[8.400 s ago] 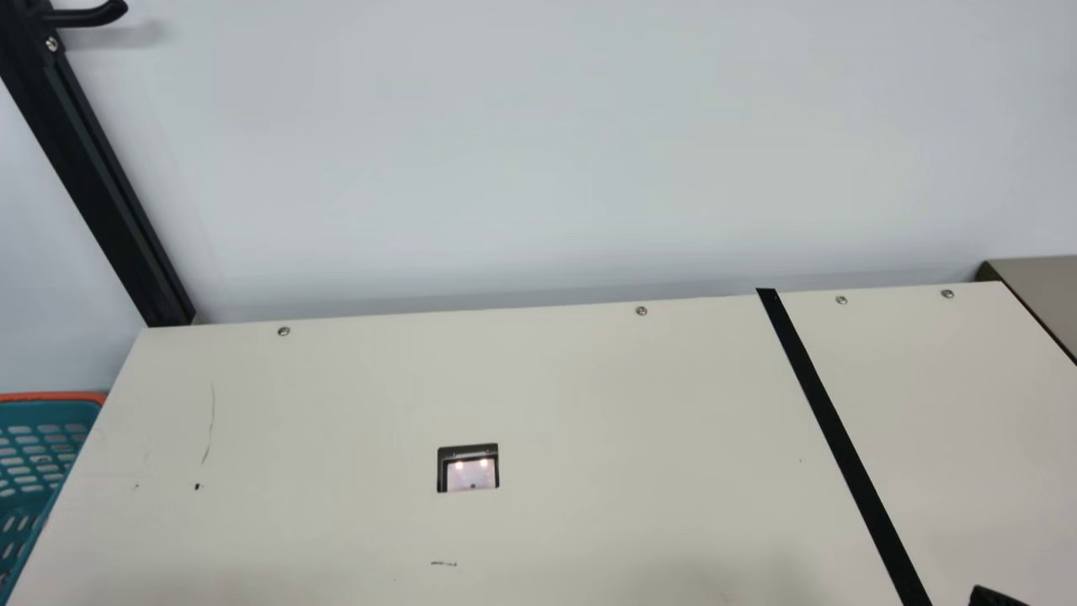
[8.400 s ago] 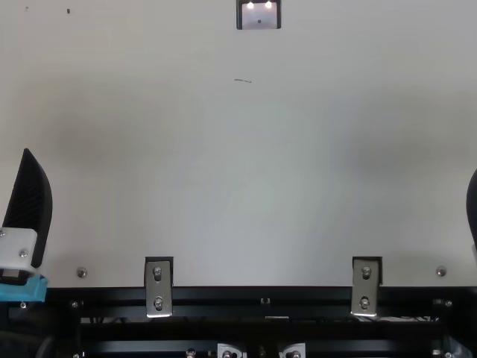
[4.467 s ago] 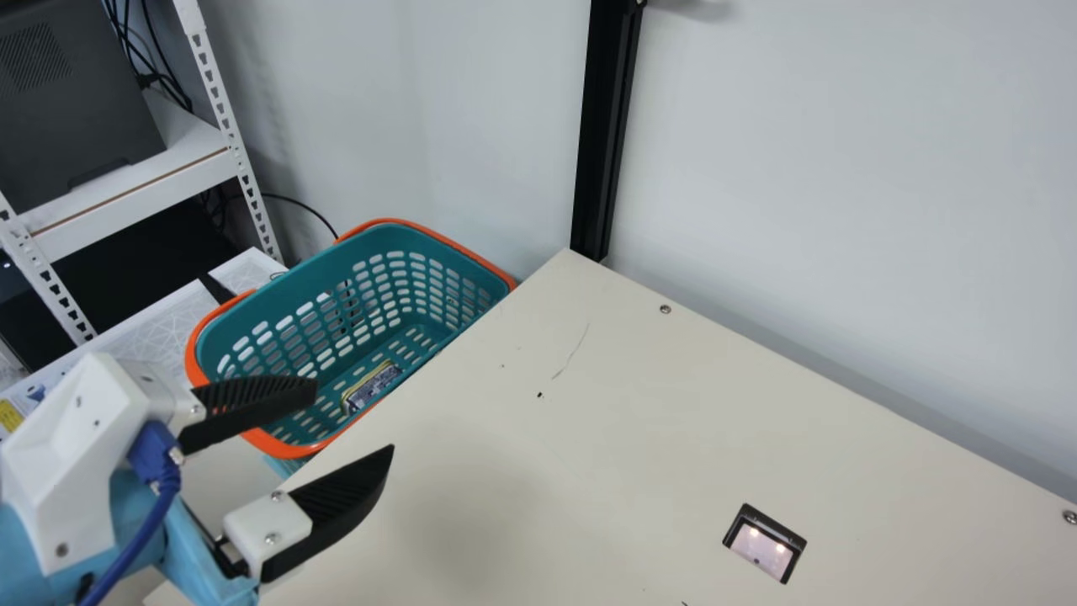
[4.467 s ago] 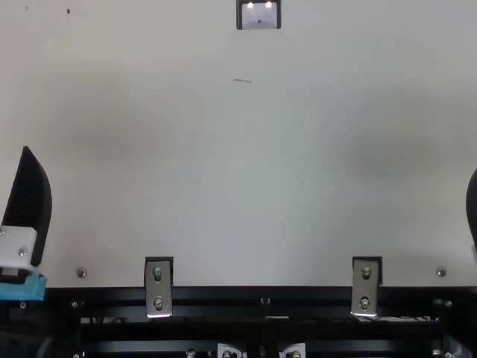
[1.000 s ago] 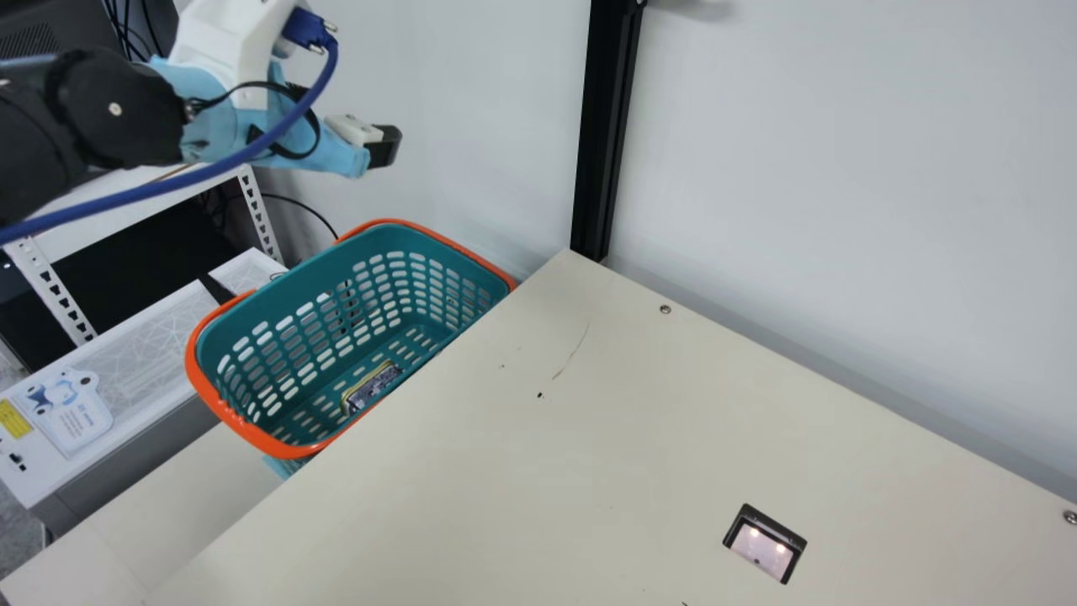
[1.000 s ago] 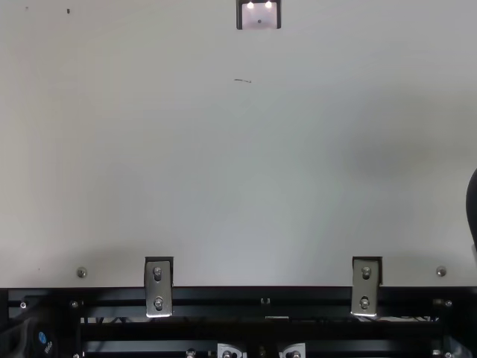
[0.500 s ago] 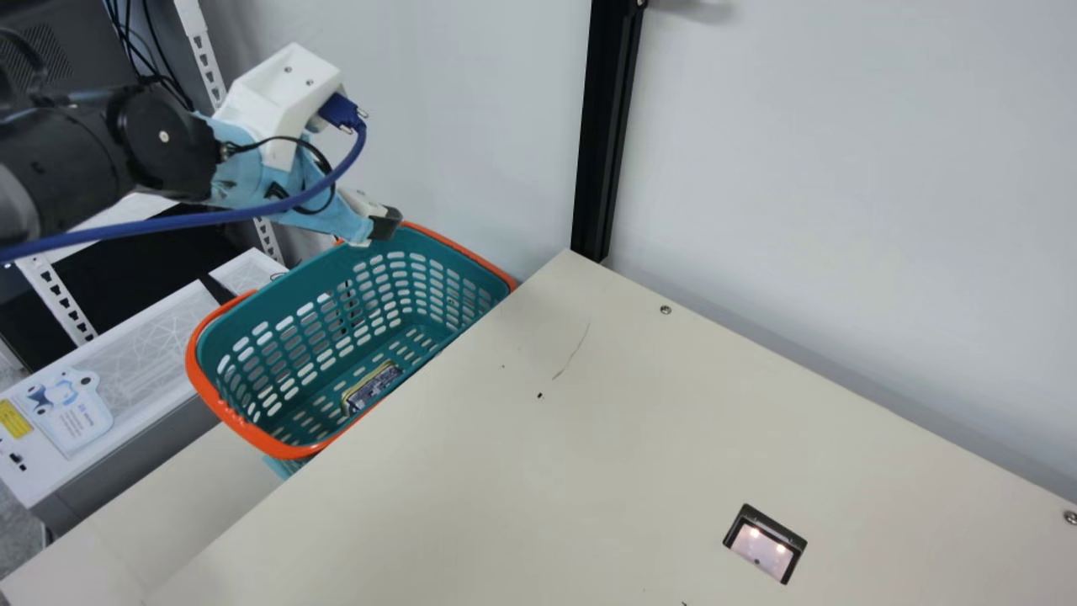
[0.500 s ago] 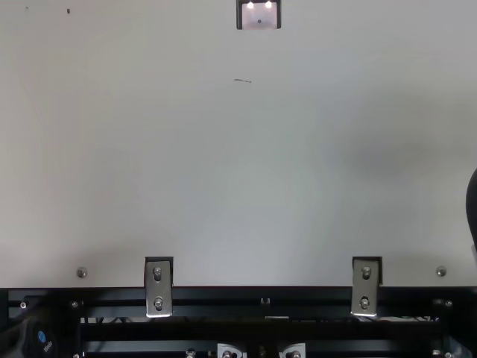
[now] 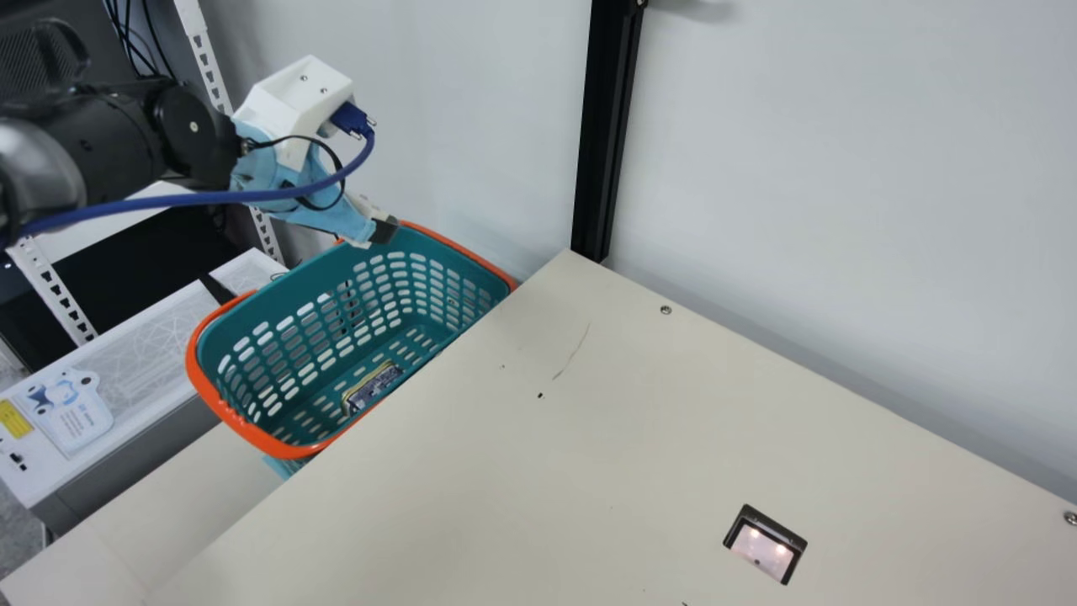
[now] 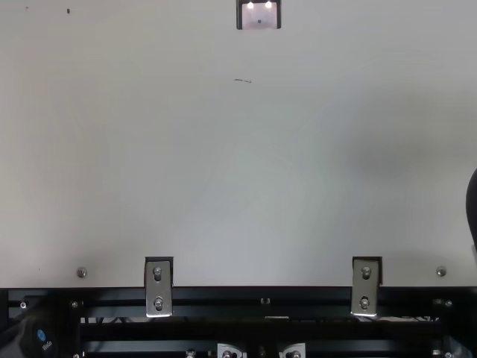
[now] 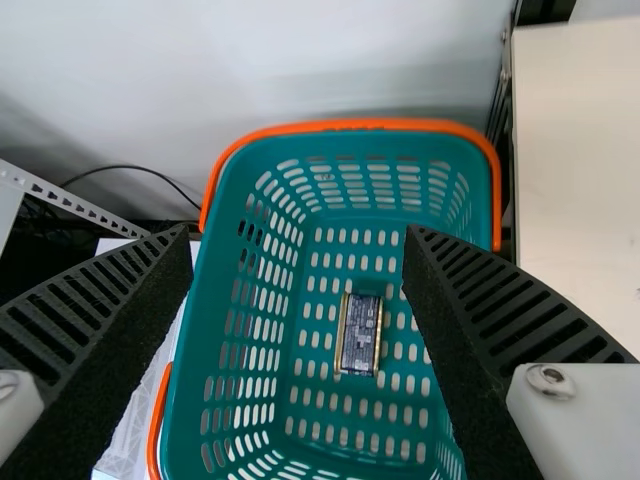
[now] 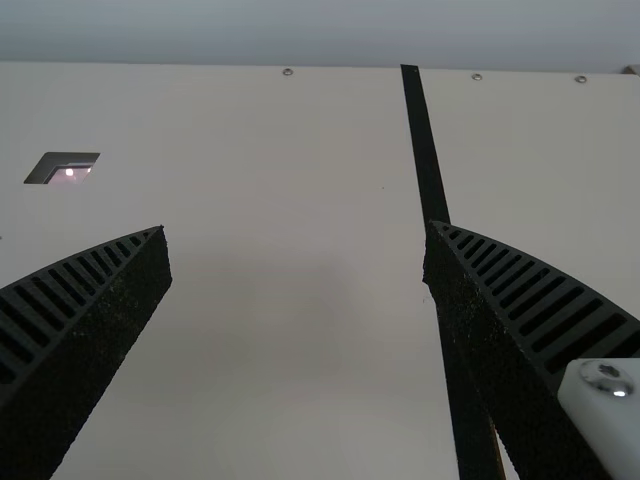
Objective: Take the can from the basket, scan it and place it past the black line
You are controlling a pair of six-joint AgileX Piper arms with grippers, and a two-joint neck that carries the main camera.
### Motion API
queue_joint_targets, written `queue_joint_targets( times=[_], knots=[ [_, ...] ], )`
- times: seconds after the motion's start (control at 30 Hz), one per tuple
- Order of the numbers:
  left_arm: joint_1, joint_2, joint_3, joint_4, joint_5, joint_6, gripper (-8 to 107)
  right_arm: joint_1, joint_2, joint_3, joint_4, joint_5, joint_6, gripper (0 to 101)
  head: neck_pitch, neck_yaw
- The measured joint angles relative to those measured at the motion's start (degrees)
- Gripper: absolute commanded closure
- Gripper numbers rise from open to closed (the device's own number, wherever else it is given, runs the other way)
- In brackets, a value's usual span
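Can (image 11: 359, 335): one, flat and oblong, dark printed face with gold-coloured edges; lies on the floor of the basket (image 11: 198, 340).
Right tool (image 10: 472, 212): black, ribbed; released, fingers wide apart above the table (image 9: 505, 471).
Table: cream top, small dark marks, screws along the far edge.
Scanner (image 9: 764, 547): dark-framed window set into the top, two small lights glowing.
Black line (image 12: 428, 160): one strip, running across the top.
Left tool (image 9: 385, 230): released, fingers spread; hangs above the basket, apart from the can.
Basket: teal, slotted, orange-trimmed; beside the table's end.
Post (image 9: 604, 126): black, upright, at the table's far corner.
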Motion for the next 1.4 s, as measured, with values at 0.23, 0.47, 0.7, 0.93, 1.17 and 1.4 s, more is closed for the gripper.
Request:
queue_joint_targets(
  times=[0.23,0.47,0.7,0.93,1.17,1.4],
  knots=[
    [1.3,4.6,-1.4,0.0,0.7,1.9,9,0.0,0.0,0.0,0.0,0.0,0.0,0,0.0,0.0],
    [2.0,7.7,-0.6,0.3,1.6,3.3,9,0.0,0.0,0.0,0.0,0.0,0.0,0,0.0,0.0],
    [2.6,9.9,1.6,1.0,0.9,5.0,9,0.0,0.0,0.0,0.0,0.0,0.0,0,0.0,0.0],
    [3.7,12.0,3.8,2.0,-0.4,5.9,9,0.0,0.0,0.0,0.0,0.0,0.0,0,-0.3,0.0],
    [5.0,15.1,4.3,1.5,-1.7,6.6,9,0.0,0.0,0.0,0.0,0.0,0.0,0,-0.3,0.0],
    [5.4,19.6,2.4,-0.6,-2.6,8.5,9,0.0,0.0,0.0,0.0,0.0,0.0,0,0.0,0.0]
  ],
)
